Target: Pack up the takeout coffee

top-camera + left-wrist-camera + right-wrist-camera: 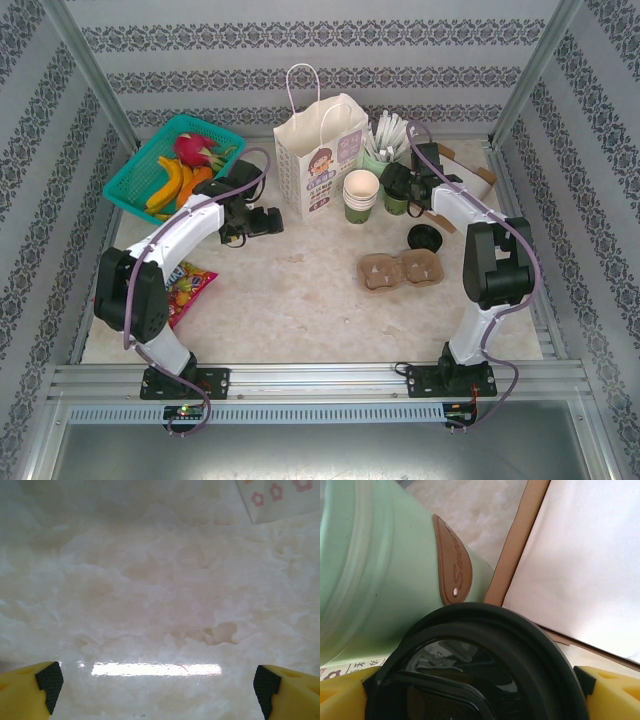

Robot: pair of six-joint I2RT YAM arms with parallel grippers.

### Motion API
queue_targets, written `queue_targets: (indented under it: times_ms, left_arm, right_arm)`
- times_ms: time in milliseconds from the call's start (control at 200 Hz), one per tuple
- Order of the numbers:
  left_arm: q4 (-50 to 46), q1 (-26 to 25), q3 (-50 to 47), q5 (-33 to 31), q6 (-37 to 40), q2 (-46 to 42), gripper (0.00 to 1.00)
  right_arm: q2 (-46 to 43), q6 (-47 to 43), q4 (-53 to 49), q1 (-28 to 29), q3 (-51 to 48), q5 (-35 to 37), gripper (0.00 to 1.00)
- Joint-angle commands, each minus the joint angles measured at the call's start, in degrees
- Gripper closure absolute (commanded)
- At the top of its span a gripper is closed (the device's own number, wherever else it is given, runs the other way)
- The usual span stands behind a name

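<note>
Pale marbled tabletop [300,290], striped patterned walls [300,45]

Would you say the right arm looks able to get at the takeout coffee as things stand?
Probably yes: the right gripper has a finger on either side of the black lid of the takeout coffee, with nothing else between them. The pale green pot stands close behind, so room looks tight.
</note>
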Motion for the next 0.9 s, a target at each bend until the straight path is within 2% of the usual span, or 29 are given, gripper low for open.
queue_targets:
  times_ms: [0,300,525,734,894]
  left_arm:
    - [0.9,-0.5,2.1,1.5,2.4,-2.5,0.00]
    - [0.6,-0.6,4.0,2.9,2.5,-4.2,0.00]
    - [0.5,-0.6,8.6,7.3,0.4,-4.7,0.00]
    - [-1.9,-0.6,22.9,6.6,-7.0,-0.6,0.00]
    - [-7.6,-0.6,36.8,5.4,-17.5,7.6,0.00]
  right_arm:
    - [-2.6,-1.8,-3.4,-0.4,-0.4,-0.8,0.05]
    - [-5.0,-2.0,-3.5,-0.4,-1.2,-1.1,0.03]
    - [-9.6,-3.0,-5.2,-0.4,-2.0,-1.4,0.02]
    - [-21.4,-3.1,-6.4,-0.3,-8.7,-1.5,0.02]
    - [-31.2,-2.2,-7.5,0.0,-16.6,-2.9,0.02]
